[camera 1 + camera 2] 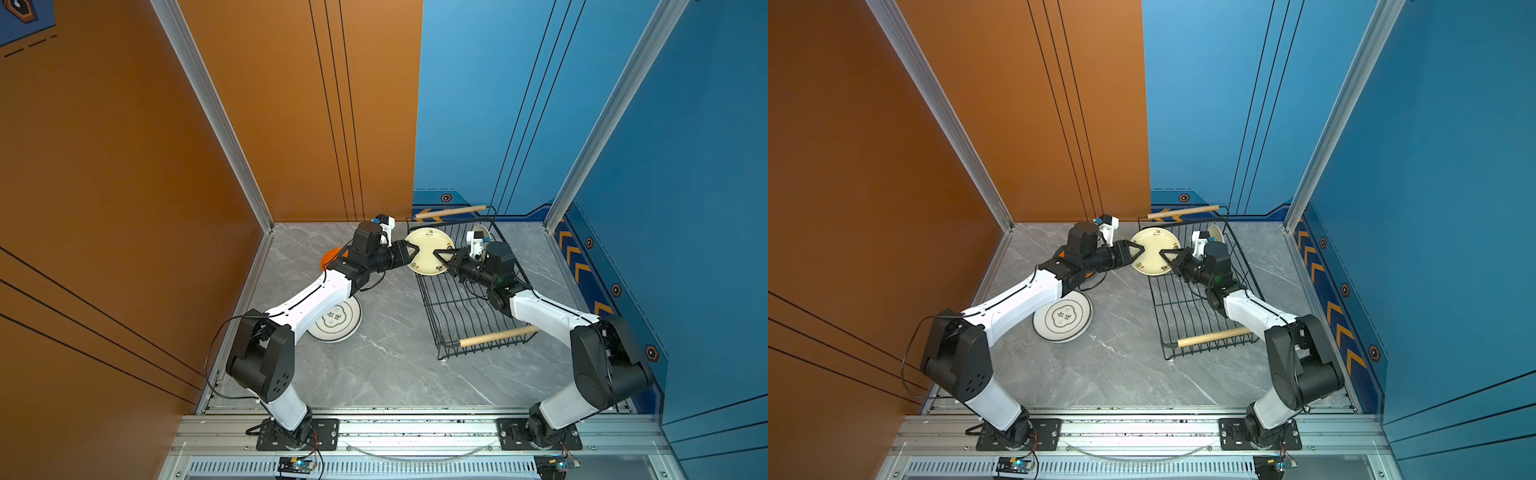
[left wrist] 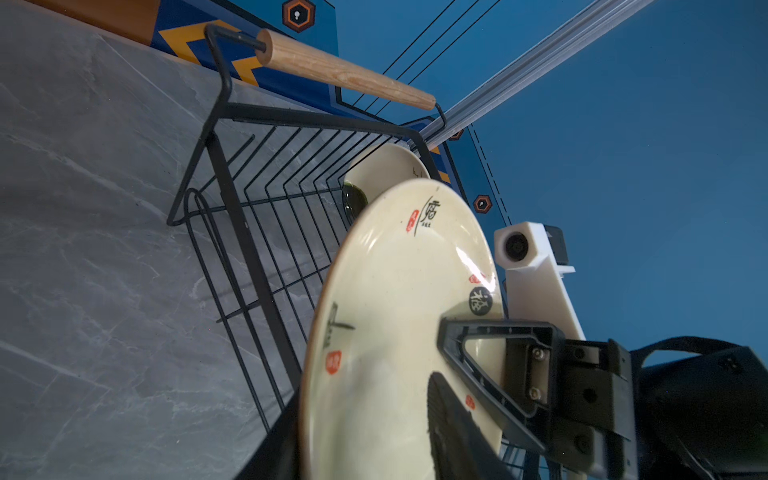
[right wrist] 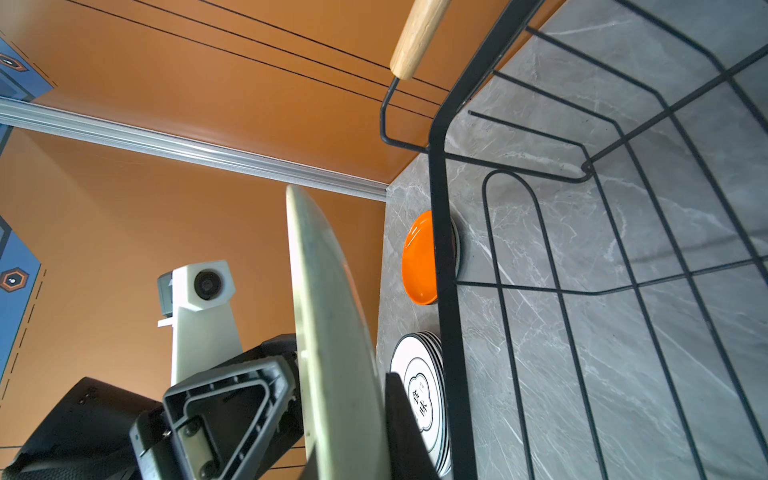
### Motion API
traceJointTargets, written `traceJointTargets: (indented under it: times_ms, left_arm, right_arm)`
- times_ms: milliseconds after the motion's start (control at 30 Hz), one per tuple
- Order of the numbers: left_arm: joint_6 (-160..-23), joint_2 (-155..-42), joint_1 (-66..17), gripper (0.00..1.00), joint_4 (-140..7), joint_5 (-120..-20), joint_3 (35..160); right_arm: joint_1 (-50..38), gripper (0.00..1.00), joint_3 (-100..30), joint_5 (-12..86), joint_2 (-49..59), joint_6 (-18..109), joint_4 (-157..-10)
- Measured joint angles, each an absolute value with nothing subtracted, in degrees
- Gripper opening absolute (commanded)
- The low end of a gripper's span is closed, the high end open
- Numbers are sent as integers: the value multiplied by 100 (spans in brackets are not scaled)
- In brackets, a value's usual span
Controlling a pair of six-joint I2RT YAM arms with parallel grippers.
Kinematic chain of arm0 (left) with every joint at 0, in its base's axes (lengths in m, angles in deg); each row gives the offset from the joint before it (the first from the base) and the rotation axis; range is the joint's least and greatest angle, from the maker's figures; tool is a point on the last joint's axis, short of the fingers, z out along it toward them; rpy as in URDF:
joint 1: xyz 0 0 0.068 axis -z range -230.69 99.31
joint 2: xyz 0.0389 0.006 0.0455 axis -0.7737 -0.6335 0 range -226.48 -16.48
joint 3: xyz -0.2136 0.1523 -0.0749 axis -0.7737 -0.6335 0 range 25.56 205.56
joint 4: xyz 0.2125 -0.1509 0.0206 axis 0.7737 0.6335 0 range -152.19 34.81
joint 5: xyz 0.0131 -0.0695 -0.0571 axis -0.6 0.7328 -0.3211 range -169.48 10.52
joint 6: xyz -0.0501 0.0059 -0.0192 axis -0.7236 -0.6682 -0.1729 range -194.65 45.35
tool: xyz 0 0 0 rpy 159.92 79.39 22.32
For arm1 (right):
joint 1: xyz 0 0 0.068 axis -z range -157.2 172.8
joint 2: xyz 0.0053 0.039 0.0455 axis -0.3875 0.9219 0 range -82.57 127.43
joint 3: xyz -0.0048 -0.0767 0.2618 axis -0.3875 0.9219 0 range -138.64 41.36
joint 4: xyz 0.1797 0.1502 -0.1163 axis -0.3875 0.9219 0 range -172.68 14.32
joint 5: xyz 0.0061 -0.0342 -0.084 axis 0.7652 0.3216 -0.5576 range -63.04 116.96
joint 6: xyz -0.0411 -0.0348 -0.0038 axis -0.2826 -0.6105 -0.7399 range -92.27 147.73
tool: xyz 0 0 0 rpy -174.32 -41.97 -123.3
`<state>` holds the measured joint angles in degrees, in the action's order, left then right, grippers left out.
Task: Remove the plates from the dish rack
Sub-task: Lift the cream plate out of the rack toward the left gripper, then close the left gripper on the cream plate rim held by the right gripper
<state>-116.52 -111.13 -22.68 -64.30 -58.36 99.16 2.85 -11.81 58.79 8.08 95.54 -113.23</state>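
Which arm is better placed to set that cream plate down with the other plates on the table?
Left. The left gripper already straddles the rim of the cream plate, and the orange plate and white stack both lie on its side. The right gripper would have to reach across the middle.

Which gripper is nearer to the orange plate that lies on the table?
Left. The left gripper is at the cream plate's edge on the orange plate's side; the right gripper is at the opposite edge, over the dish rack.
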Motion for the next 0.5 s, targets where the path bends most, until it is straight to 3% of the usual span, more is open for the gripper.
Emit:
traceJointTargets:
  times_ms: [100,267,500]
  left_arm:
    - [-11661,-11111,-2305,26,-6428,-5827,9849]
    - [-11753,-11111,-2366,18,-6432,-5796,9790]
    - [-11875,-11067,-2487,6,-6563,-5709,9726]
  right_arm:
    - [248,0,-1216,5877,843,9552,-11338]
    - [200,3,-1314,5873,937,9534,-11329]
    - [139,25,-1474,5866,1107,9489,-11259]
